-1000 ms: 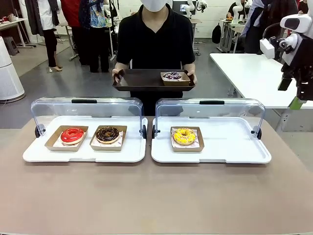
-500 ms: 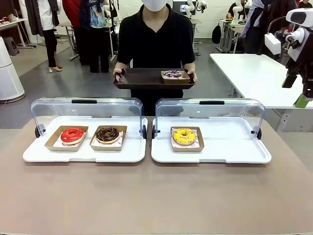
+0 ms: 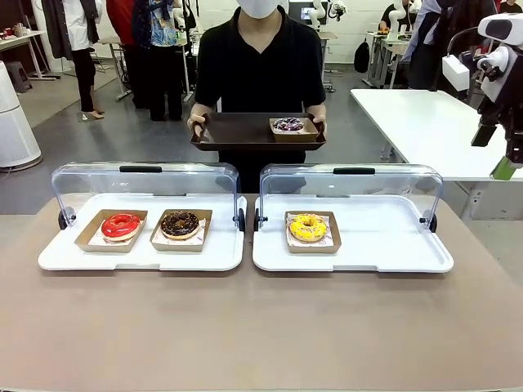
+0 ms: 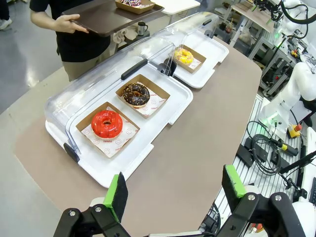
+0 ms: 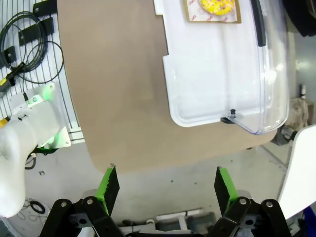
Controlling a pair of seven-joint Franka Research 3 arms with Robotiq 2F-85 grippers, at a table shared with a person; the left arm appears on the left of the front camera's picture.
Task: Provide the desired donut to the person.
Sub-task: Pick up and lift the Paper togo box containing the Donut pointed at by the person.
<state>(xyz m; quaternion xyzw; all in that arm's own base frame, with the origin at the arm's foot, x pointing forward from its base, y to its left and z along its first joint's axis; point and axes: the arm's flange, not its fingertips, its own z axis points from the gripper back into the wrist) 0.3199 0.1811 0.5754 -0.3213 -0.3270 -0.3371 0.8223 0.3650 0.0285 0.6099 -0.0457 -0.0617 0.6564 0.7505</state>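
No readable text; red print on the paper liners (image 4: 122,141) is too small.

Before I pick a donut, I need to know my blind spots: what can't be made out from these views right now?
- Donut on the person's brown tray: front view, too small to read its topping; left wrist view, cut by the top edge.
- Yellow donut: right wrist view, cut by the top edge.
- Right arm: front view, mostly cut by the right edge.
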